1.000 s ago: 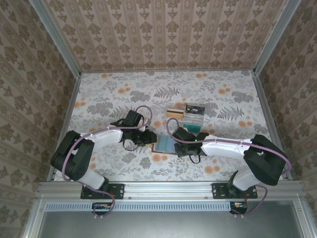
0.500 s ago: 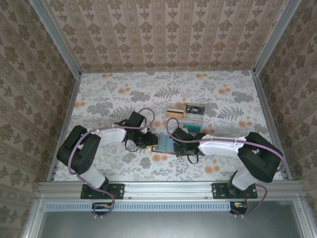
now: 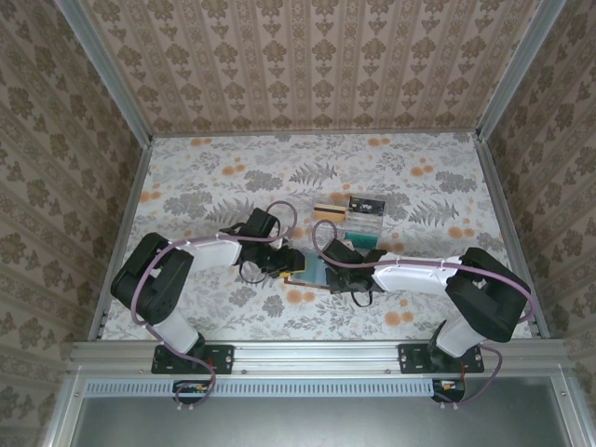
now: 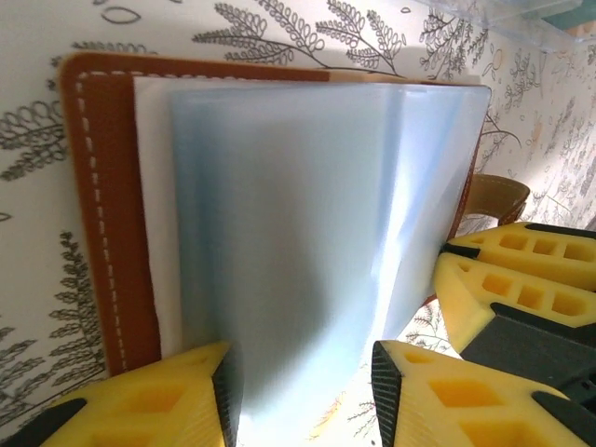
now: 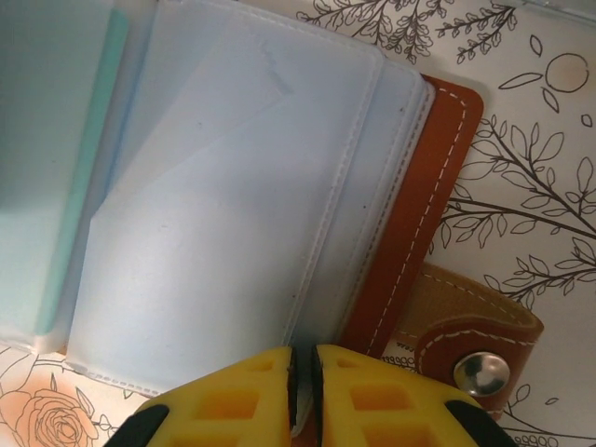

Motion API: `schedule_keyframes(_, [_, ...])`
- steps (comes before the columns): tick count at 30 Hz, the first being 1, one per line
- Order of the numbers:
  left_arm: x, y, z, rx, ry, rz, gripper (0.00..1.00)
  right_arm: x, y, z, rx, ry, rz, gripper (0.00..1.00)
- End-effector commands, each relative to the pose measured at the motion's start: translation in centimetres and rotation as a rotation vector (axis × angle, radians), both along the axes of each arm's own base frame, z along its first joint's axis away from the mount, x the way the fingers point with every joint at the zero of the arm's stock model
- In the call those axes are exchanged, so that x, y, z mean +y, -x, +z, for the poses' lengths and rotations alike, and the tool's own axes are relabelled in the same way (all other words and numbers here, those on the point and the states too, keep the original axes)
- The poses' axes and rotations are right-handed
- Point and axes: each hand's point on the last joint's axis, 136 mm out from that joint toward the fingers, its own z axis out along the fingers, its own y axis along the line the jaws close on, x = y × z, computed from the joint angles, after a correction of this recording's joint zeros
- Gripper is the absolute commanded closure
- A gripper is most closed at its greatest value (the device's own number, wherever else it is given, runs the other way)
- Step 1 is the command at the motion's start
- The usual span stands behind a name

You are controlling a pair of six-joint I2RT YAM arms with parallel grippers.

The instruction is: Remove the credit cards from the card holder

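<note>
Bench (image 3: 186,186): floral cover.
Card holder (image 3: 312,270): lower centre of the top view, lying open, brown rim, clear sleeves up.
Tray (image 3: 365,222): clear, just above the holder.
Left claw (image 4: 303,372): jaws apart, straddling a sleeve edge.
Right claw (image 5: 303,368): pinched narrow on the opposite sleeve edge.
Tan card (image 3: 325,209): on the bench, left of the tray.

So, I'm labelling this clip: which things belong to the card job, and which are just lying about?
Job: card holder, tan card, dark card.
Lying about: clear tray, floral cloth.
</note>
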Motion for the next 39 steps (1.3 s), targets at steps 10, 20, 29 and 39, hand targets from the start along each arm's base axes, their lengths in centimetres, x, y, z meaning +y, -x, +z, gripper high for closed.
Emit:
schedule_keyframes(10, [1.8,-1.5,2.1,-0.123,-0.109,0.041,0.57,-0.3,0.7,-1.2,0.041,0.017,-0.013,0.85])
schedule_keyframes(20, [0.3,-0.9,0.6,-0.046,-0.05,0.004,0.59,-0.4,0.9,-1.3,0.044,0.019,-0.015,0.85])
schedule_keyframes(29, [1.1,-0.5,-0.7,-0.015,-0.109,0.006,0.61,-0.3,0.9,-1.3,0.044,0.017,-0.013,0.85])
schedule_keyframes(39, [1.0,-0.2,-0.8,-0.01,-0.113,-0.008,0.61,-0.2,1.0,-1.5,0.048,0.016,-0.016,0.85])
